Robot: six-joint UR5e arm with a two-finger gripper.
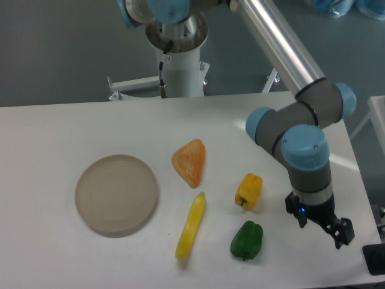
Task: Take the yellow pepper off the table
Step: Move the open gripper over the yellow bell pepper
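Note:
The yellow pepper is small, stubby and lobed. It lies on the white table, right of centre. My gripper hangs over the table to the right of the pepper, a clear gap away from it. Its two black fingers are spread apart with nothing between them, so it is open and empty. The arm comes down from the upper middle of the view to the gripper.
A green pepper lies just in front of the yellow one. A long pale-yellow chili piece and an orange wedge lie to the left. A round beige plate sits further left. The table's right edge is near the gripper.

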